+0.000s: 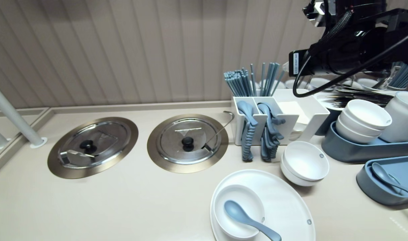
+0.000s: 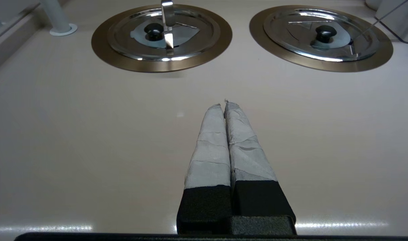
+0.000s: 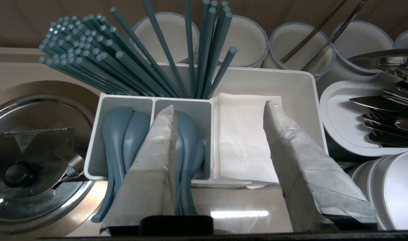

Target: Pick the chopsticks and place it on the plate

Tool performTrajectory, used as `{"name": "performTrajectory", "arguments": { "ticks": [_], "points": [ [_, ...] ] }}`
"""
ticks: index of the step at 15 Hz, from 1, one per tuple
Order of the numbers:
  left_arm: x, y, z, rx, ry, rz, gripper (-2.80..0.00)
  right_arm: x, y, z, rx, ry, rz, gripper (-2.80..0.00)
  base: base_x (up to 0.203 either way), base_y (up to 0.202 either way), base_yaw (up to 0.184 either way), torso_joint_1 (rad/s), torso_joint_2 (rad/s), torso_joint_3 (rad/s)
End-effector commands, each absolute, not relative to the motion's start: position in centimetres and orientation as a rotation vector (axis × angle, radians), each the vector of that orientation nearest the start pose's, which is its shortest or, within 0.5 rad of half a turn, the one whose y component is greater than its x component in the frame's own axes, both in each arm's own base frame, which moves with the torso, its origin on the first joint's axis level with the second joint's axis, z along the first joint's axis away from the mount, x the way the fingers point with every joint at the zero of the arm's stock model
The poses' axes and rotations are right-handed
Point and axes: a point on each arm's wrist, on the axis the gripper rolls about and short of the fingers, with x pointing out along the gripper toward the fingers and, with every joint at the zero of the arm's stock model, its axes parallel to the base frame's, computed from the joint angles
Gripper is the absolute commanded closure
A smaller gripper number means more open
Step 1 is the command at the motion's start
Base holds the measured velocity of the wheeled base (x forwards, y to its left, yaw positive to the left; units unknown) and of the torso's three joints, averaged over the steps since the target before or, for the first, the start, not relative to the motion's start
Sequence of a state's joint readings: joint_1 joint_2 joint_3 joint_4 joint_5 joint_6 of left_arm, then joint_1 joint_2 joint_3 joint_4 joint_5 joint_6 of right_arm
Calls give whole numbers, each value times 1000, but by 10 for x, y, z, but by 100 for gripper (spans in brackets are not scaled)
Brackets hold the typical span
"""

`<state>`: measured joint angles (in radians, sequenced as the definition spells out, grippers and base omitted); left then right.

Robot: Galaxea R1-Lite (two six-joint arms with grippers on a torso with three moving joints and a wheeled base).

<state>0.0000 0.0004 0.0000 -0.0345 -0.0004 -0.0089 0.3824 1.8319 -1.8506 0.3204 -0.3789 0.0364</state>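
My right gripper (image 3: 220, 106) is open and holds nothing. It hangs over the white organizer (image 3: 306, 90), its fingers spread above the stack of white napkins (image 3: 244, 134). One fingertip (image 3: 167, 117) is over the compartment of blue spoons (image 3: 123, 134); the other (image 3: 274, 113) is over the napkins' far edge. Blue chopsticks (image 3: 100, 63) stand behind. In the head view the right arm (image 1: 344, 53) reaches in from the upper right above the organizer (image 1: 314, 110). My left gripper (image 2: 224, 103) is shut and empty, level above bare counter before two steel lids (image 2: 162, 33).
A white plate (image 1: 284, 201) near the front carries a bowl (image 1: 234, 201) with a blue spoon (image 1: 244, 217). Stacked bowls (image 1: 306, 162) sit beside it. Grey trays (image 1: 354, 150) with bowls and a spoon stand right. Two round lids (image 1: 187, 142) are set into the counter; a post (image 1: 13, 113) rises left.
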Motion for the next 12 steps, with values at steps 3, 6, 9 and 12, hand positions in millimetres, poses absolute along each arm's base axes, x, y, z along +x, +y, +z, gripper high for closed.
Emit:
{"name": "performTrajectory", "arguments": {
  "ticks": [3,6,9,12],
  "points": [
    [-22,0,77,-9,-28,0,0,339,121,328,-81,304,-21,-280,0,0,0,0,0,0],
    [-22,0,77,-9,-28,-2,0,353,116,323,-72,312,-32,-280,0,0,0,0,0,0],
    [-22,0,77,-9,-28,0,0,387,106,300,-54,346,-48,-280,0,0,0,0,0,0],
    [-22,0,77,-9,-28,-3,0,414,91,290,13,283,-11,-280,0,0,0,0,0,0]
  ]
}}
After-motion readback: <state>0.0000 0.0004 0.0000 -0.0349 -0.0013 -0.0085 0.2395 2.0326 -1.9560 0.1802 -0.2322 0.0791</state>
